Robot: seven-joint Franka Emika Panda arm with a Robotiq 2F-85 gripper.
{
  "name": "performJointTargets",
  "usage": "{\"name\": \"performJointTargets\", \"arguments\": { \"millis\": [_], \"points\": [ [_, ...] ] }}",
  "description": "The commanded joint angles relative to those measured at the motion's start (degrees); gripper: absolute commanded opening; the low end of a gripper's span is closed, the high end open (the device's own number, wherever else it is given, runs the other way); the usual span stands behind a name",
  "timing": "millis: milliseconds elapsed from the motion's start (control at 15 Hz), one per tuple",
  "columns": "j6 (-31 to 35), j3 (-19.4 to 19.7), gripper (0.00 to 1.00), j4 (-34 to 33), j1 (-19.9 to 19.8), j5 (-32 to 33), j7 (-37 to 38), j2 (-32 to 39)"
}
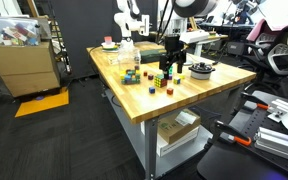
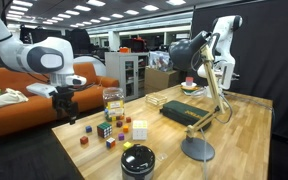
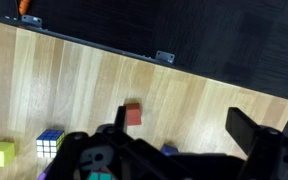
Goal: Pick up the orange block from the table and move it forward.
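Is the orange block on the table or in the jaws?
On the table: wrist view shows the block lying on the wood, jaws open.

Table (image 3: 184, 90): pale wood, striped plank grain. Block (image 3: 133, 115): orange-red. Puzzle cube (image 3: 50, 143): blue, yellow, white squares. Second block (image 3: 0, 153): yellow-green. Sofa (image 2: 14, 110): orange. Floor mat (image 1: 41, 102): orange-yellow.

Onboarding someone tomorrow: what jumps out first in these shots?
A wood table scattered with small coloured blocks and a Rubik's cube. The gripper hangs over them, jaws open, with an orange block close by one jaw in the wrist view. A lamp stands on the table too.
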State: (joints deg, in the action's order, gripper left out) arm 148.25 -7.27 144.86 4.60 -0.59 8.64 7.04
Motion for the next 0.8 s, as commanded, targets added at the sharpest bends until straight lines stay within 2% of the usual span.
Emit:
{"name": "performJointTargets", "arguments": {
  "millis": [0,200,267,733],
  "points": [
    [-0.1,0.9,1.0,-1.7,-0.4,-2.0,-4.9,2.4],
    [-0.5,1.0,1.0,-3.1,-1.5,-4.3,-9.9,4.2],
    [-0.1,1.6,1.0,-1.6,-0.3,-2.2,-6.1,2.7],
    [-0.1,1.7,1.0,-1.8,-0.2,-2.4,-6.5,3.2]
  ]
}}
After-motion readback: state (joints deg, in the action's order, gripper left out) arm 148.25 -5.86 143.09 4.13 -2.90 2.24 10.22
